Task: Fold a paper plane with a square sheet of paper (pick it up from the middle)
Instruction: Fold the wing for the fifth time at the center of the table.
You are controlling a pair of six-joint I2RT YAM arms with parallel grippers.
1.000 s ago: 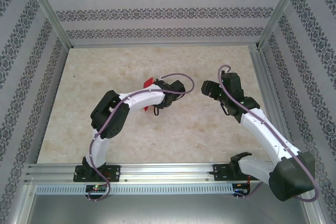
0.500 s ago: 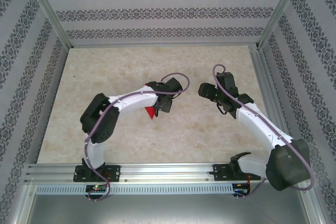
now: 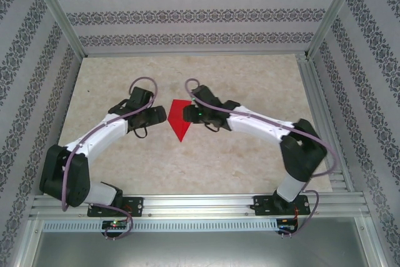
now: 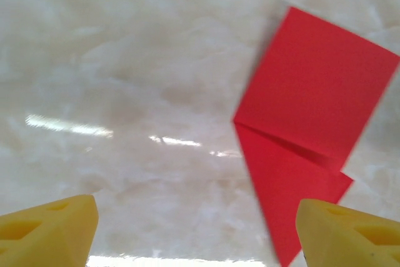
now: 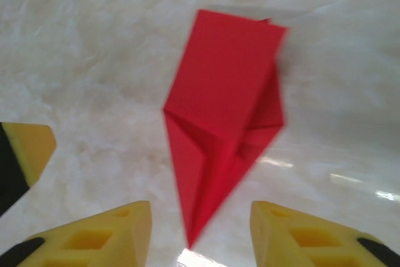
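Paper (image 3: 180,119) lying flat mid-table (image 3: 250,73), part-folded, point facing near edge, between grippers. Left gripper (image 4: 197,232) gaping wide just beside it, holding nothing. Right gripper (image 5: 200,217) hovering half-spread around tip, gripping nothing. Risk: fingers pinching off-centre, dragging paper, skewing next fold.

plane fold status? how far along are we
Partway. Done: the red paper lies on the table with diagonal folds creased in and one end brought to a point. In hand: nothing is held; the left gripper is open and off to one side, the right gripper is open close to the paper. Left: the lengthwise wing folds, since it's not a narrow dart yet.
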